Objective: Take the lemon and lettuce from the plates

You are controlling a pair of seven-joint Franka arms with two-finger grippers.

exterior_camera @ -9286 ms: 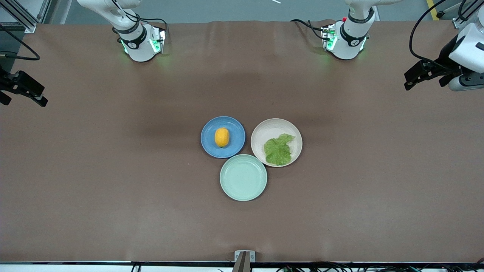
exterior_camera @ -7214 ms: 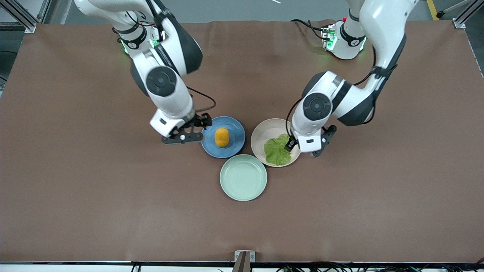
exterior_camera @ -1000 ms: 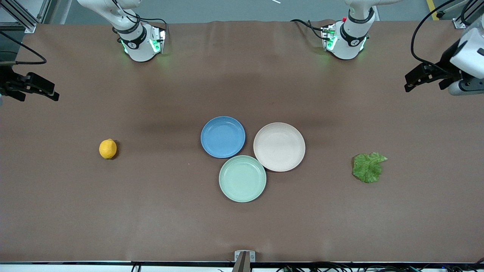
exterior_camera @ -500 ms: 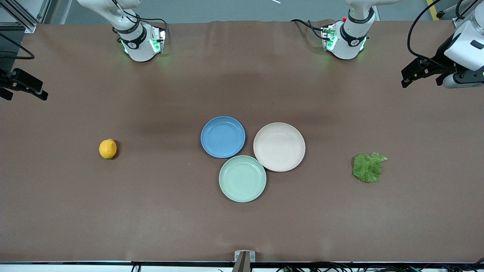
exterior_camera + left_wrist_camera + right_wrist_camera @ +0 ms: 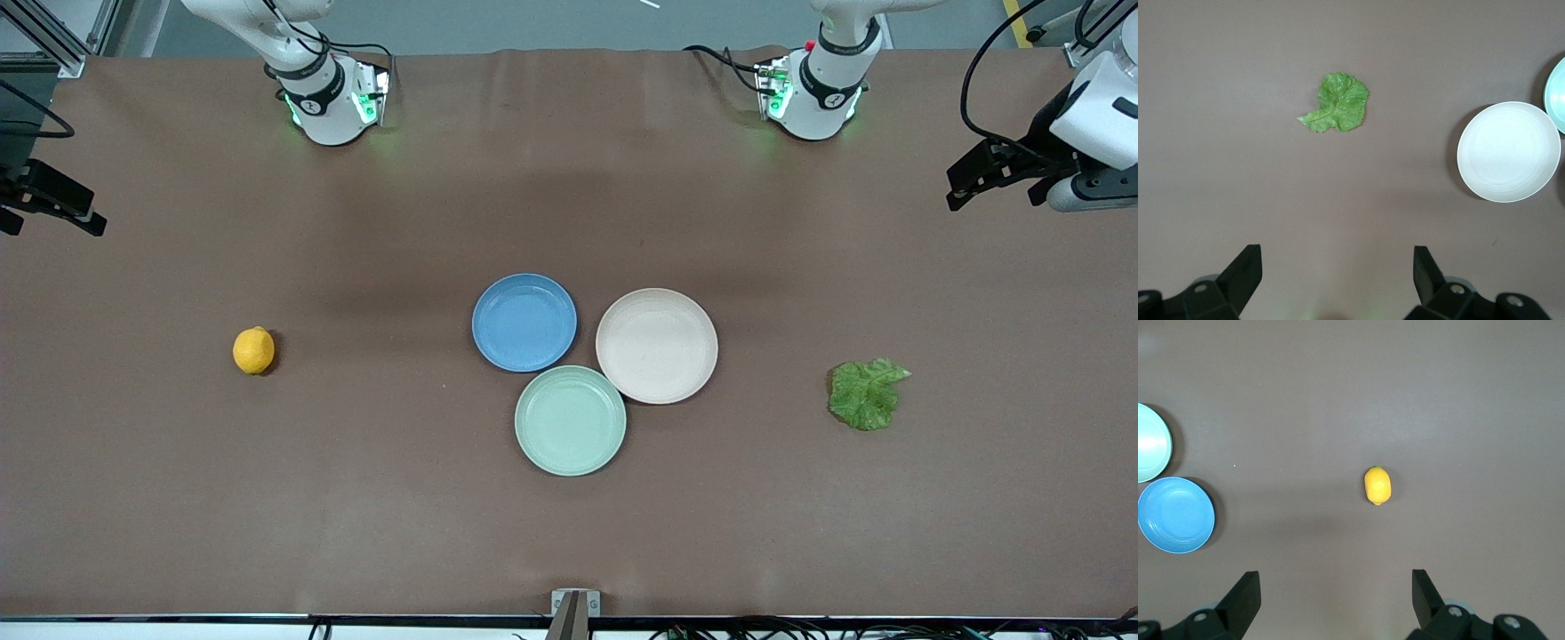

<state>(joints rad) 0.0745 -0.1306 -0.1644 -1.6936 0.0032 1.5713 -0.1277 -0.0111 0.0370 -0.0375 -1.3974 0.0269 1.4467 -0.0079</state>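
Observation:
The lemon (image 5: 253, 350) lies on the bare table toward the right arm's end, also in the right wrist view (image 5: 1377, 485). The lettuce (image 5: 865, 393) lies flat on the table toward the left arm's end, also in the left wrist view (image 5: 1337, 111). The blue plate (image 5: 524, 322) and the beige-pink plate (image 5: 657, 345) sit empty at the table's middle. My left gripper (image 5: 965, 180) is open and empty, high over the table's left-arm end. My right gripper (image 5: 49, 204) is open and empty, high over the right-arm end. Both arms wait.
A mint green plate (image 5: 570, 420) sits empty, nearer the front camera than the other two and touching them. The two arm bases (image 5: 329, 98) (image 5: 813, 89) stand along the table's edge farthest from the camera.
The right gripper shifted slightly at the table's end. Long before, the lemon lay on the blue plate and the lettuce on the beige-pink plate; both now lie on the table.

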